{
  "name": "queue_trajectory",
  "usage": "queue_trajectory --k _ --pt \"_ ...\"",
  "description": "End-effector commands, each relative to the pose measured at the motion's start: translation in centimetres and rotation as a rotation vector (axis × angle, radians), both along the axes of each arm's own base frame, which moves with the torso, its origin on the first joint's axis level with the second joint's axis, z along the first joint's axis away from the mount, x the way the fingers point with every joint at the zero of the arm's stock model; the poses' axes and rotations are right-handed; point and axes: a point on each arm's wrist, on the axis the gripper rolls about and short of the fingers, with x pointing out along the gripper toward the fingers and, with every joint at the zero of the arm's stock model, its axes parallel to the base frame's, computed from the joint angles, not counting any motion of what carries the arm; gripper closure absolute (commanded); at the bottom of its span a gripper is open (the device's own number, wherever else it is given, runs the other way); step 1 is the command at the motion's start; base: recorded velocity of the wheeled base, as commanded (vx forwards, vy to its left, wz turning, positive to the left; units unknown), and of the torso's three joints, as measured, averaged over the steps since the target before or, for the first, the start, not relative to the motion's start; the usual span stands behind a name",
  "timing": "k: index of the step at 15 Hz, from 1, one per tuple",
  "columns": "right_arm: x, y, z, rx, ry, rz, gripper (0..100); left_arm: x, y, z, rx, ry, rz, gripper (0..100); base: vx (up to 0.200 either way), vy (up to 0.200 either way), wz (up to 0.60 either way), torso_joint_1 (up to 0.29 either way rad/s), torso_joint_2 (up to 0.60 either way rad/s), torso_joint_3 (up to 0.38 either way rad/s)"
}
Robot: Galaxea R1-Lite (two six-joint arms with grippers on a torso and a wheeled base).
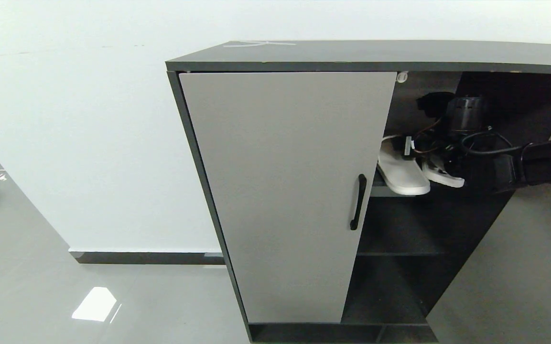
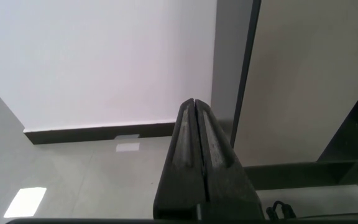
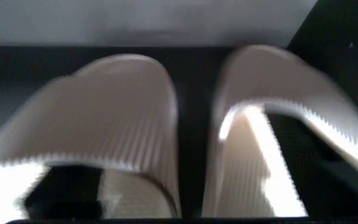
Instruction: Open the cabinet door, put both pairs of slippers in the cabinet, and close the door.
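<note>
Placing a pair of white slippers [image 1: 402,176] on the cabinet's upper shelf [image 1: 383,191] looks to be the step in hand. They lie side by side there, heels pointing out over the shelf's front edge, with the right gripper [image 1: 442,162] right at their toe end inside the open right half of the cabinet [image 1: 304,55]. Its jaws are apart, not clamped on the slippers; the right wrist view sits close over both straps [image 3: 123,106].

The next move probably calls for leaving the pair flat on the shelf and drawing the right arm [image 1: 543,165] straight out, so that the cables around the wrist do not drag a slipper off the edge.

The left gripper [image 2: 194,155] hangs low beside the cabinet's left side with its jaws pressed together and nothing between them.

The left-hand door [image 1: 280,191] is shut, its black handle [image 1: 358,201] just beside the slippers' heels. Lower shelves [image 1: 399,253] lie dark below. A grey panel [image 1: 533,267] beside the arm seems to be the open door, which would crowd a wide withdrawal. Glossy floor [image 1: 41,286] and a pale wall [image 1: 65,119] lie beyond.
</note>
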Motion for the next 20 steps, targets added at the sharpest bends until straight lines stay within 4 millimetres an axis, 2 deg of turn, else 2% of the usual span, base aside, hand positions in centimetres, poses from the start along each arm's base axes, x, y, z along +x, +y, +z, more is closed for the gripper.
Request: queue_trajectory --k 1,3,6,8,11,14,17,18,19,20 --pt "-1.5 -0.2 0.9 0.003 -0.007 0.007 0 0.0 0.0 0.0 0.0 0.001 -0.001 100 0.0 0.0 0.0 0.0 0.0 0.0" --pt "-2.6 -0.2 1.0 0.002 0.002 0.014 0 0.0 0.0 0.0 0.0 0.001 -0.001 100 0.0 0.0 0.0 0.0 0.0 0.0" --pt "-3.9 -0.1 0.2 -0.009 0.038 0.025 0 0.0 0.0 0.0 0.0 0.001 -0.001 100 0.0 0.0 0.0 0.0 0.0 0.0" --pt "-5.6 0.8 0.4 0.018 0.03 0.057 0 0.0 0.0 0.0 0.0 0.001 -0.001 100 0.0 0.0 0.0 0.0 0.0 0.0" --pt "-9.9 2.1 1.8 0.034 0.011 0.13 0 0.0 0.0 0.0 0.0 0.001 -0.001 100 0.0 0.0 0.0 0.0 0.0 0.0" --pt "-14.0 1.7 3.2 0.041 -0.017 0.168 0 0.0 0.0 0.0 0.0 0.001 -0.001 100 0.0 0.0 0.0 0.0 0.0 0.0" --pt "-19.8 0.4 2.3 0.027 0.007 0.22 0 0.0 0.0 0.0 0.0 0.001 -0.001 100 -0.067 0.0 0.0 0.001 0.0 0.001" --pt "-20.7 0.1 1.9 0.024 0.015 0.232 0 0.0 0.0 0.0 0.0 0.001 -0.001 100 -0.2 0.0 0.0 0.002 0.0 0.007" --pt "-23.1 -0.3 1.2 0.013 0.023 0.276 0 0.0 0.0 0.0 -0.002 0.001 -0.001 100 -0.2 0.0 0.0 0.002 0.0 -0.002" --pt "-24.2 -0.3 1.2 0.01 0.017 0.309 0 0.0 0.0 0.0 0.0 0.0 -0.001 100 -0.2 0.0 0.0 0.002 0.01 -0.007"
